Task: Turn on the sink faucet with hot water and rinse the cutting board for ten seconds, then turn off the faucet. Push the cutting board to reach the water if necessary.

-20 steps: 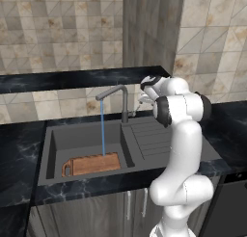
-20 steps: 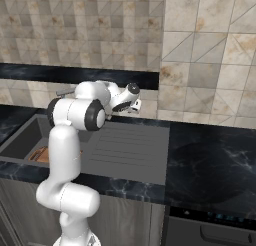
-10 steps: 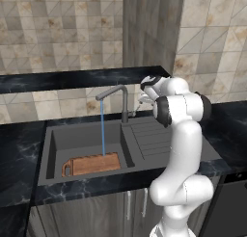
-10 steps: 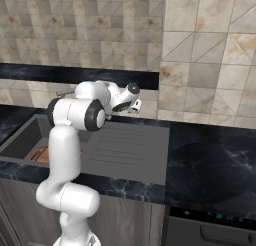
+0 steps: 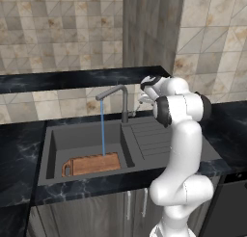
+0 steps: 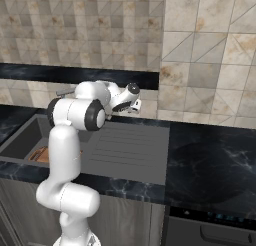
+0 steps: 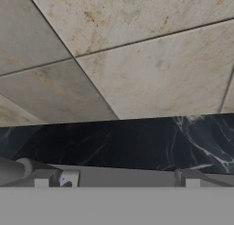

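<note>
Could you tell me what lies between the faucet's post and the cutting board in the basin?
In the left base view, only bare sink floor separates the faucet from the cutting board.

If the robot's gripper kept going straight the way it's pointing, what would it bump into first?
Probably the black marble strip at the back of the counter, with the tiled wall just above it. The gripper faces them straight on in the hand view, with nothing between. How far off they are is hard to judge.

Black marble counter (image 5: 19, 154); beige tiled wall (image 6: 210, 50); dark backsplash ledge (image 5: 72, 79).
</note>
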